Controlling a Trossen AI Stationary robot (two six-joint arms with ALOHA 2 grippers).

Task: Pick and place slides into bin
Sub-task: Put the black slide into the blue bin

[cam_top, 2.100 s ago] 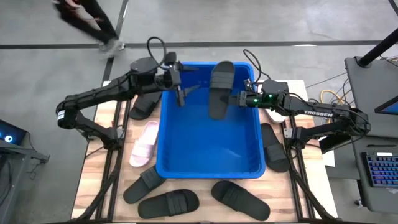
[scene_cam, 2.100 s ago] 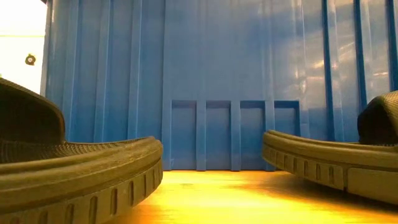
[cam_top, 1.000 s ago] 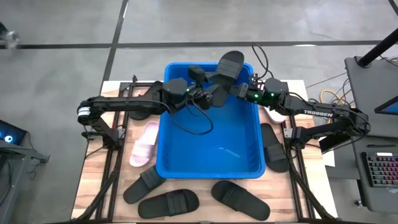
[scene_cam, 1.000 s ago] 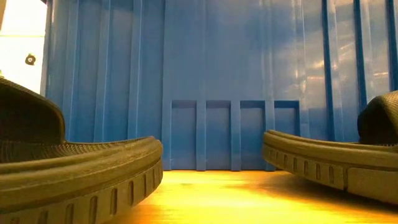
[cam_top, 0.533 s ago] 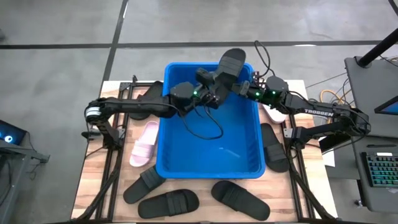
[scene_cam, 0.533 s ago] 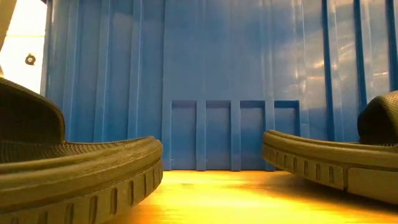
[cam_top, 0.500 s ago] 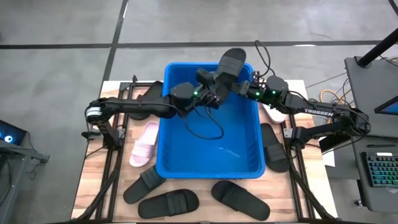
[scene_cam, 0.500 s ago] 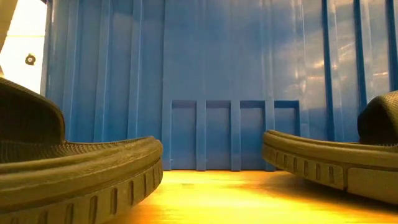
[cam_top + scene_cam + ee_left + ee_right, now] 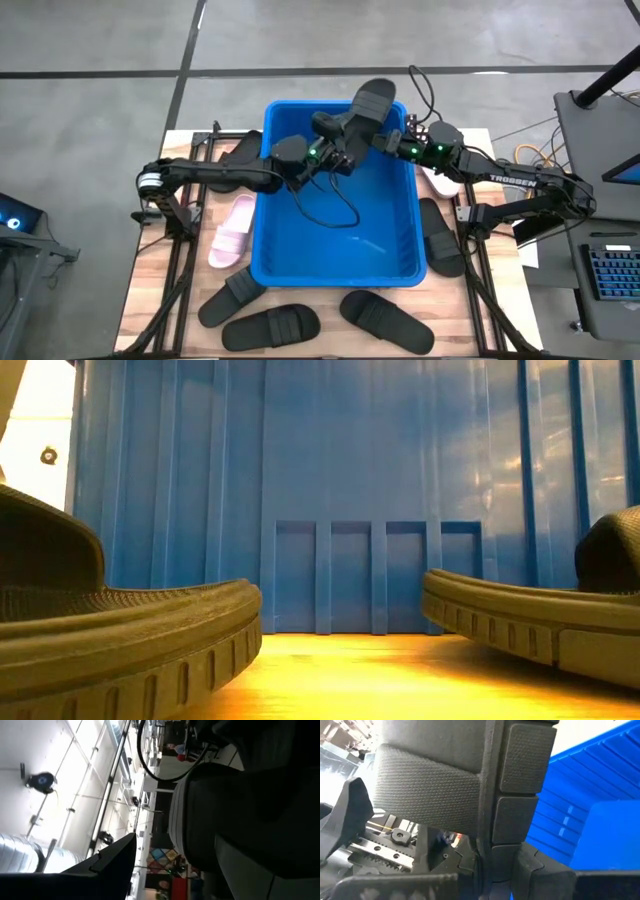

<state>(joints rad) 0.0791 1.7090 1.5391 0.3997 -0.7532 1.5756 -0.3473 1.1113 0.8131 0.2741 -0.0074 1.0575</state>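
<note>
Overhead: blue bin [image 9: 335, 255] centred on wooden table [image 9: 165, 290], floor bare except a dangling black cable. Right gripper [image 9: 383, 143] at bin's far right corner, clamped on a black slide [image 9: 362, 108] held up over the far rim, toe poking past the rim. Right wrist view confirms: textured sole of that slide [image 9: 427, 795] pinched between the dark fingers [image 9: 527, 757], blue bin wall [image 9: 590, 785] behind. Left gripper [image 9: 335, 135] reaching in from the left across the far part of the bin, right up against the same held slide; cannot tell how far its fingers are spread. Left wrist view mostly filled with a dark slide surface [image 9: 235, 815], room windows beyond. Rest of the slides out on the table: pink slide [image 9: 232, 232] just left of the bin, another pale one [image 9: 441, 184] mostly hidden under right arm, black slide [image 9: 237, 160] far left under left arm, one black [image 9: 443, 240] along the right side, three black [image 9: 270, 325] along the near edge. Low view: two black soles [image 9: 120, 635] close to the lens, ribbed bin wall [image 9: 350, 490] behind.
</note>
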